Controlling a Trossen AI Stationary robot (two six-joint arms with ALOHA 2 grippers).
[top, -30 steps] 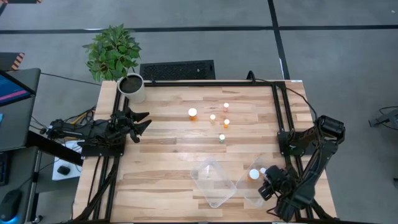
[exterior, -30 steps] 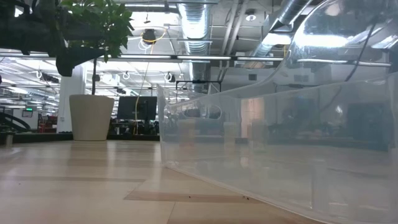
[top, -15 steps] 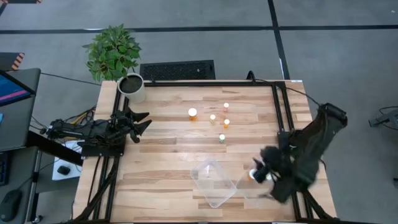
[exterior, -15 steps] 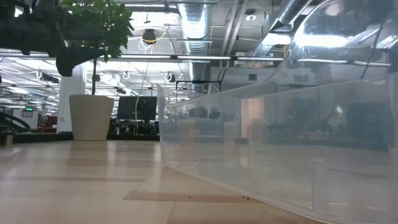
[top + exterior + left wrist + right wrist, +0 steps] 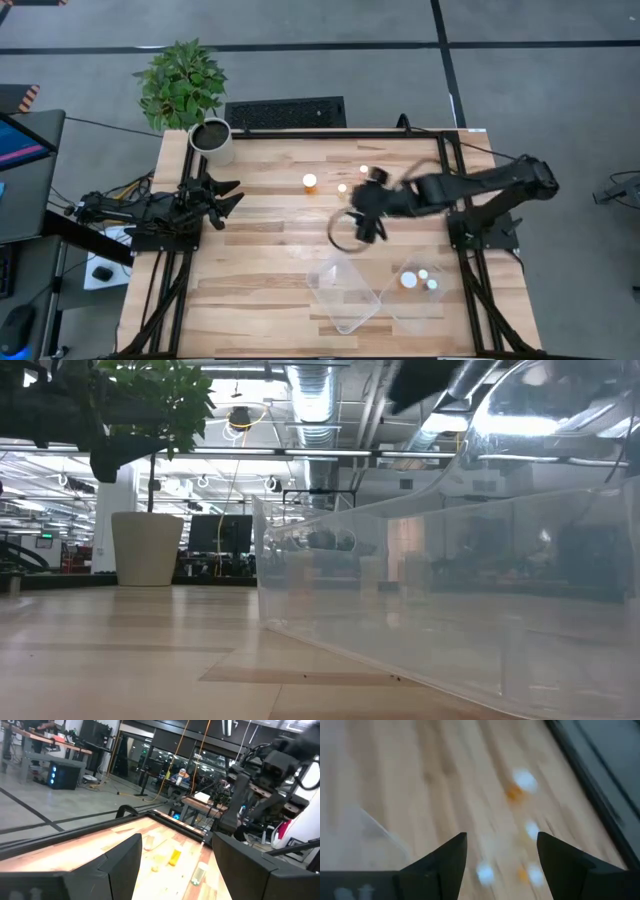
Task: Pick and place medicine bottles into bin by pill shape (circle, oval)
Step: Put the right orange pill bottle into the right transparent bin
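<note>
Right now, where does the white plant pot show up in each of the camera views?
High view: the white plant pot stands at the top-left corner of the wooden table.
Low view: left of centre, at the table's far edge.
Left wrist view: not in it.
Right wrist view: not in it.
Shared landmark: the wooden table, seen in all four.

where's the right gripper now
In the high view the right gripper hangs open and empty over mid-table, among the loose medicine bottles, beyond the clear bins.

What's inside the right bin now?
Three white-capped bottles sit in the right bin, seen from above. Only their caps show, so the pill shapes inside cannot be read. The left bin beside it looks empty.
</note>
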